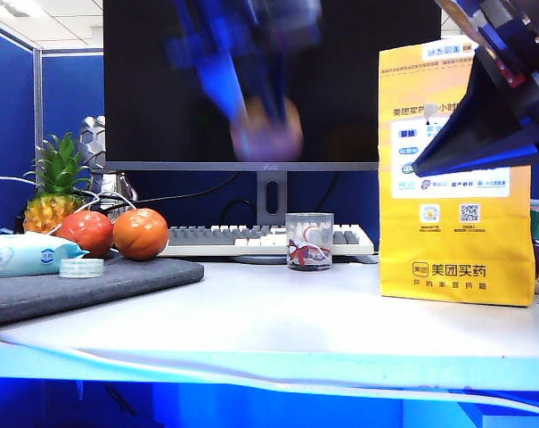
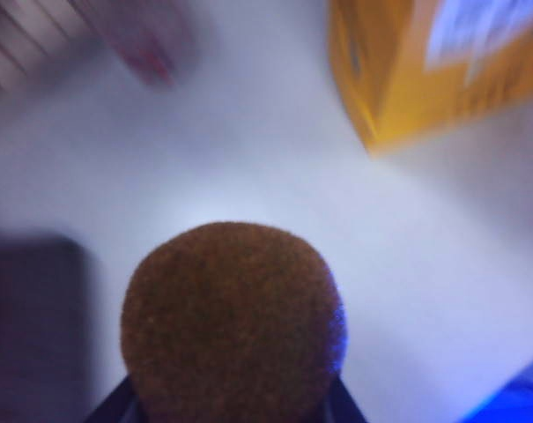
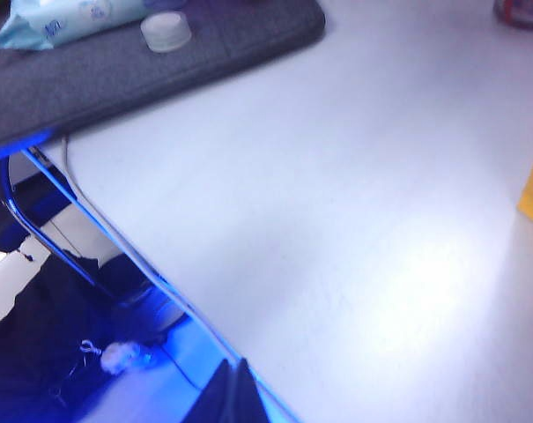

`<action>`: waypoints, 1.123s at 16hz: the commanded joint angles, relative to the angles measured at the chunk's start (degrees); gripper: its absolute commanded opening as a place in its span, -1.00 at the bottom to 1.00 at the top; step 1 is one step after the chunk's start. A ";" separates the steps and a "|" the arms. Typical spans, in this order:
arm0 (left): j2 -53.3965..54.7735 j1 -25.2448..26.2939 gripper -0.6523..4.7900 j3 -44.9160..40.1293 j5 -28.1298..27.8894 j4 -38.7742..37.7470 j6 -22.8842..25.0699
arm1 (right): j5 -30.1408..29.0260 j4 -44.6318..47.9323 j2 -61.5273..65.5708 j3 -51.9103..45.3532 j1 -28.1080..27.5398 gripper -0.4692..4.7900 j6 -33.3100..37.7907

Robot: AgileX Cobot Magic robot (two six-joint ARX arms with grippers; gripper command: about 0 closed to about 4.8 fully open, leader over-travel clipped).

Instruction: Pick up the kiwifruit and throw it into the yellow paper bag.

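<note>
Half done, by my read: left gripper (image 2: pixel 231 414) clamped on kiwifruit (image 2: pixel 233 322), aloft left of yellow paper bag (image 1: pixel 456 178); carry over the mouth and drop remain. Right gripper (image 3: pixel 235 397) closed, empty, parked high beside bag

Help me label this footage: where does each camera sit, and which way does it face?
Exterior: low at the table edge, facing the monitor; the blurred left gripper carries the kiwifruit aloft, the right gripper is shut before the yellow bag.
Left wrist: looks down past the kiwifruit in its fingers.
Right wrist: looks down across the table toward the gray mat; shut fingers.
Shared: the bag.
</note>
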 commanded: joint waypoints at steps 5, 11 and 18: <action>-7.63 1.97 -0.56 -0.11 24.98 21.35 20.41 | 6.58 1.51 -1.36 12.37 0.04 -0.82 -2.21; -1.70 5.49 -0.57 -0.09 38.16 49.46 12.15 | 12.96 -6.99 -6.51 15.02 -0.07 -0.82 -5.84; 13.49 6.40 -0.58 7.72 53.51 60.81 -3.48 | 34.42 -10.32 -18.78 15.21 -0.04 -0.82 -9.44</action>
